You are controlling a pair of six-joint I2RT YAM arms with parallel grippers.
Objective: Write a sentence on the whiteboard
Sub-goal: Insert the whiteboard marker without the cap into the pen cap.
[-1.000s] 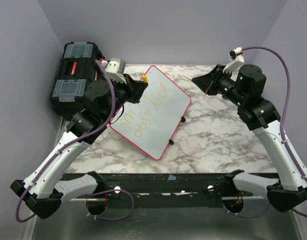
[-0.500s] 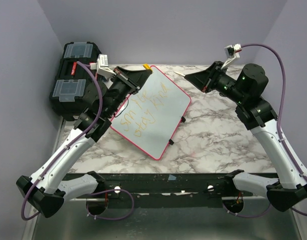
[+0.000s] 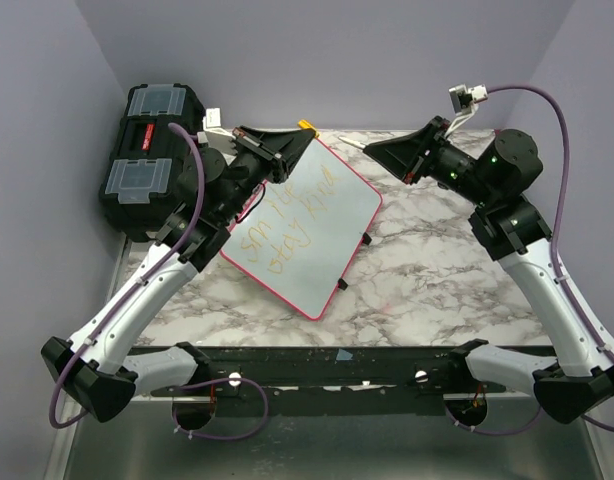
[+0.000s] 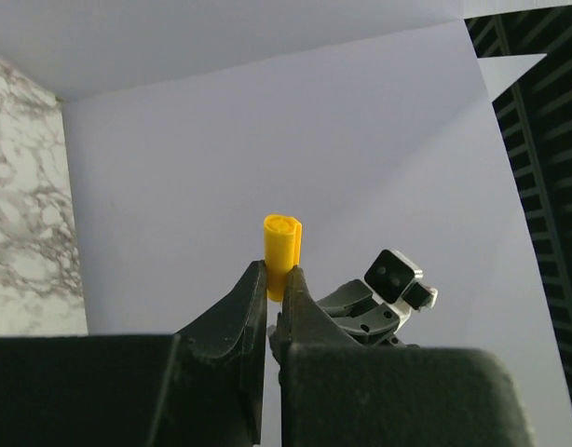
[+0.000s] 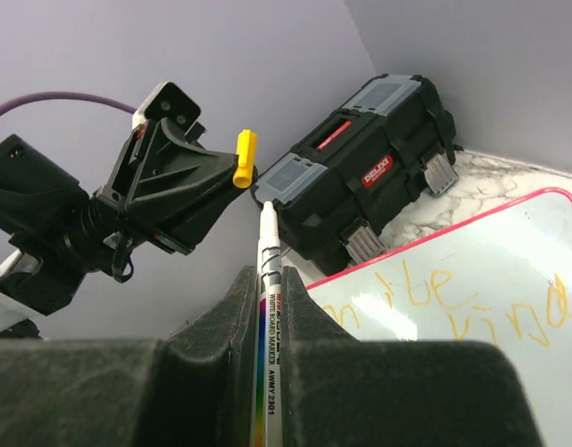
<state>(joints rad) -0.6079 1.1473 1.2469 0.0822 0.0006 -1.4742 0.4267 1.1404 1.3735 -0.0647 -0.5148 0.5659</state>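
Note:
The whiteboard (image 3: 332, 215) lies tilted on the marble table, pink-framed, with the sentence (image 3: 287, 228) in yellow-orange letters in two lines; it also shows in the right wrist view as whiteboard (image 5: 510, 270) and sentence (image 5: 444, 293). My left gripper (image 3: 303, 136) is raised above the board's far corner, shut on a yellow marker cap (image 4: 282, 244), with its jaws pinching the cap's lower end. My right gripper (image 3: 371, 151) faces it from the right, shut on a white whiteboard marker (image 5: 267, 244) whose bare tip points toward the cap (image 5: 243, 159).
A black toolbox (image 3: 147, 165) with grey latches stands at the far left, beside the board. Small black clips (image 3: 344, 283) sit on the board's right edge. Lilac walls close in the back and sides. Bare marble (image 3: 437, 270) lies right of the board.
My left gripper has swung up and back with the cap. The right gripper has moved slightly left and up, and the marker now points at the cap.

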